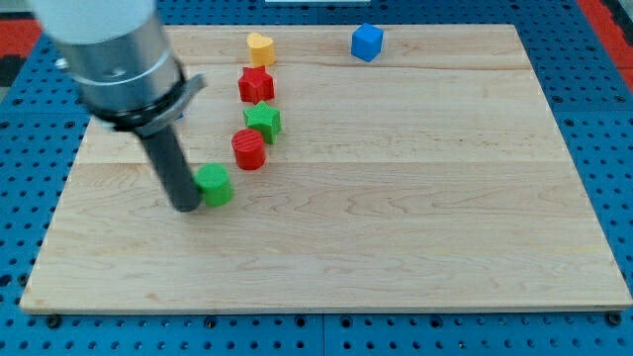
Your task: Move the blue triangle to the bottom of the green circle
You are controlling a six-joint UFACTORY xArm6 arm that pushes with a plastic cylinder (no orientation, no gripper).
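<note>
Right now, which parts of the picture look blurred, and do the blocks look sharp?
Camera view: the arm's grey upper body is blurred at the view's top left; my tip is sharper, just left of the green circle; the red cylinder and blue cube look sharp; lighting even, shadows faint.

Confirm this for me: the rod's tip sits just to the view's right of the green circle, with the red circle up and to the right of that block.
Not quite. In the camera view, my tip sits just to the view's left of the green circle, not its right. The rest holds: the red circle lies up and to the right of the green circle.
</note>
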